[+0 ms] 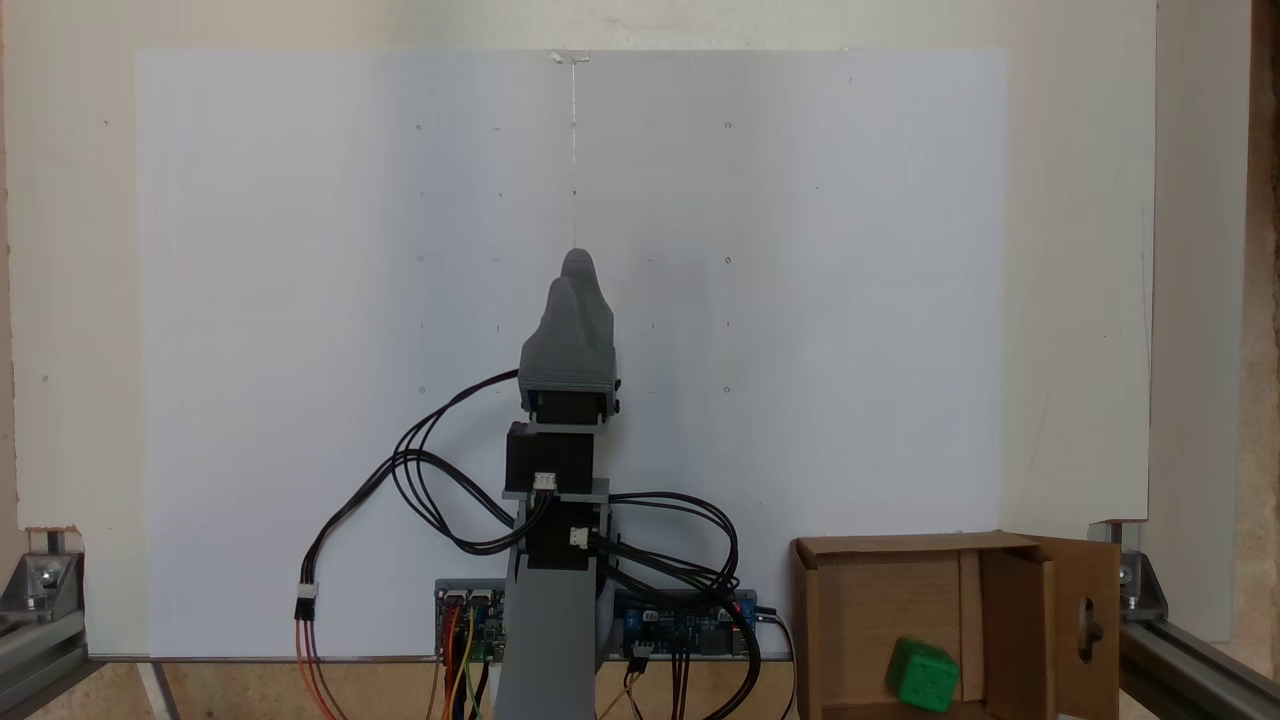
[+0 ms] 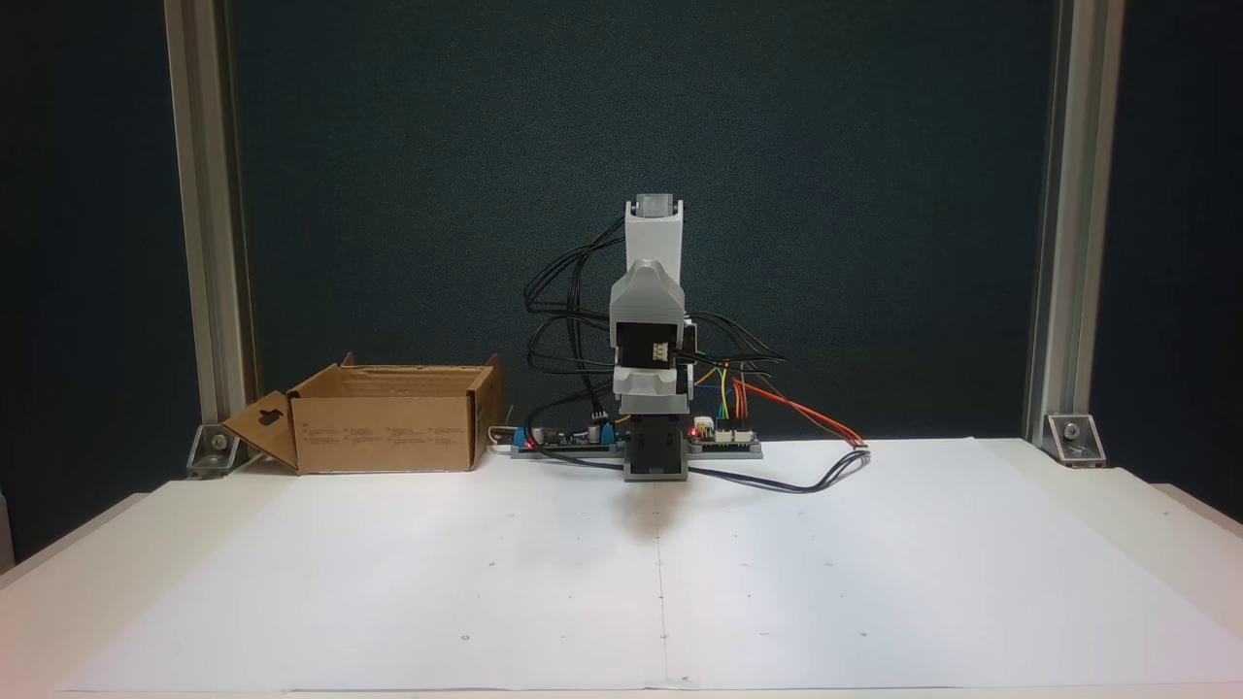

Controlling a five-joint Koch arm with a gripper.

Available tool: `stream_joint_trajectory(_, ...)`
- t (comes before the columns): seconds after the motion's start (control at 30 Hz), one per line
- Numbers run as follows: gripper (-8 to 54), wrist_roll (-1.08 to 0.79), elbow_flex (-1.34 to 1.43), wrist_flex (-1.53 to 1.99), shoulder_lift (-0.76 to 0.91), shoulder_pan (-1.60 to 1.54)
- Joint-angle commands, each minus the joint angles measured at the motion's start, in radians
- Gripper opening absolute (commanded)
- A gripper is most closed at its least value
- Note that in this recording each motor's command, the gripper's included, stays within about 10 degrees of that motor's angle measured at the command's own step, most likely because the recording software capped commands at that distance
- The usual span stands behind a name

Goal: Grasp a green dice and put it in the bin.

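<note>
- White sheet (image 1: 300, 350) spread flat over the table, small dots printed across it, a thin centre line running toward 12 o'clock in a fixed view; also seen in a fixed view (image 2: 388, 582) from the front.
- Grey arm (image 1: 550, 620) folded up over its base at 6 o'clock of the sheet in a fixed view, black cables looping out at 9 and 3 o'clock; standing at the sheet's 12 o'clock edge in a fixed view (image 2: 653, 291).
- Bin (image 1: 860, 610) at 4 o'clock from the arm in a fixed view, open on top, flap with the keyhole cut-out hanging at its 3 o'clock side; in a fixed view (image 2: 388, 427) sitting at 9 o'clock from the arm, flap at its 9 o'clock side.
- Circuit boards (image 1: 680, 625) at the arm's foot, wires plugged in.
- Gripper (image 1: 578, 268) pointing toward 12 o'clock, empty, one jaw tip behind the other, so cannot tell whether released or clenched.
- Green dice (image 1: 922, 676) lying inside the bin, near its 5 o'clock corner, tilted, pips showing.
</note>
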Motion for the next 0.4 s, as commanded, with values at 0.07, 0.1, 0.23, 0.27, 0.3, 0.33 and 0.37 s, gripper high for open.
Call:
stream_joint_trajectory(0.07, 44.5, 0.037, 0.052, -0.061, 0.107, -0.006)
stream_joint_trajectory(0.1, 44.5, 0.037, 0.052, -0.061, 0.107, -0.006)
stream_joint_trajectory(0.23, 44.5, 0.038, 0.052, -0.063, 0.107, -0.008)
stream_joint_trajectory(0.27, 44.5, 0.038, 0.052, -0.061, 0.107, -0.008)
stream_joint_trajectory(0.3, 44.5, 0.038, 0.052, -0.063, 0.107, -0.008)
stream_joint_trajectory(0.33, 44.5, 0.038, 0.052, -0.063, 0.107, -0.008)
stream_joint_trajectory(0.37, 44.5, 0.038, 0.052, -0.063, 0.107, -0.008)
